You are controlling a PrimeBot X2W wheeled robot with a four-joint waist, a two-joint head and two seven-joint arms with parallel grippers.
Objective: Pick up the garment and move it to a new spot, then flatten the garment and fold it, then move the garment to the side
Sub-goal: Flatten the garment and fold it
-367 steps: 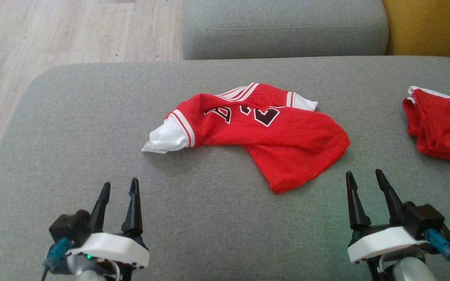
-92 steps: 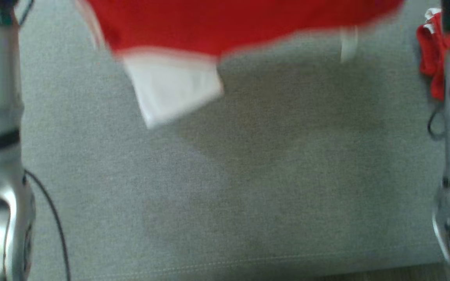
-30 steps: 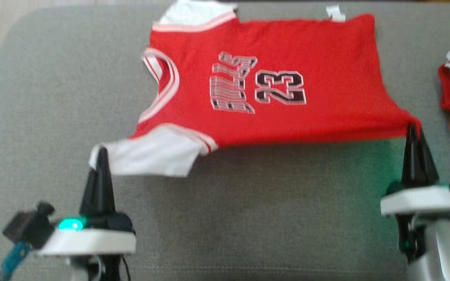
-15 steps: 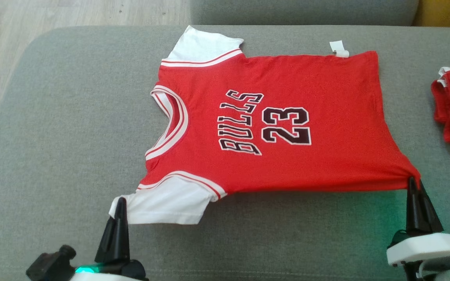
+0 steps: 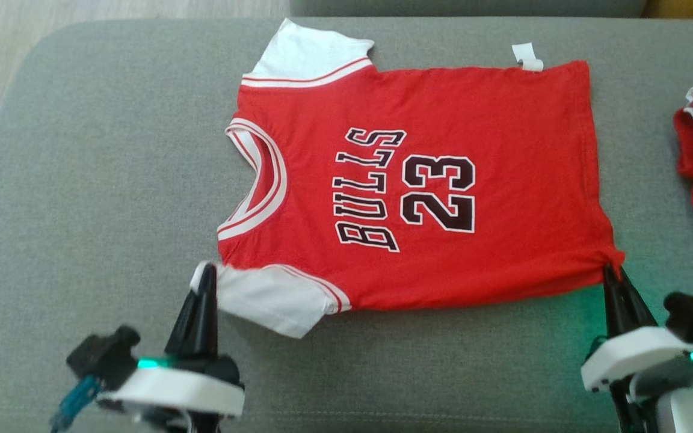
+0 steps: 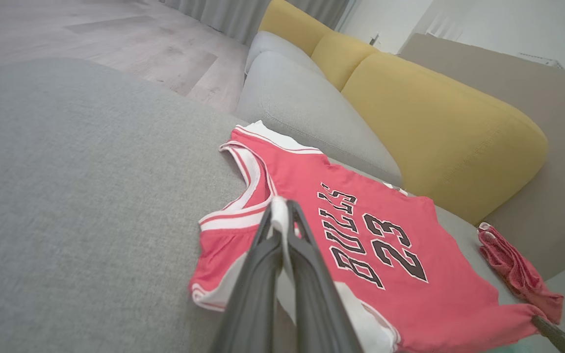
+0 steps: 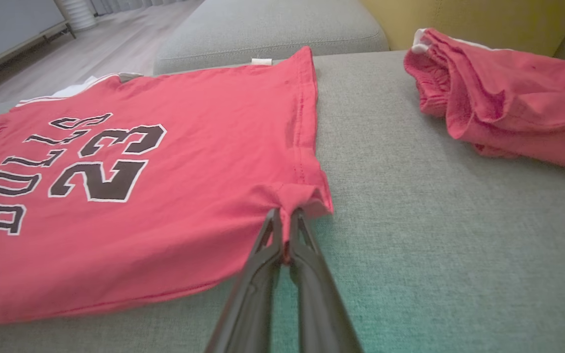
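Red jersey with white sleeves (image 5: 503,150) spread mid-way across the grey fabric cushion (image 5: 82,180); left fingers (image 5: 207,282) pinch its near-left sleeve, right fingers (image 5: 612,278) its near-right hem corner; best lowered together, then released.
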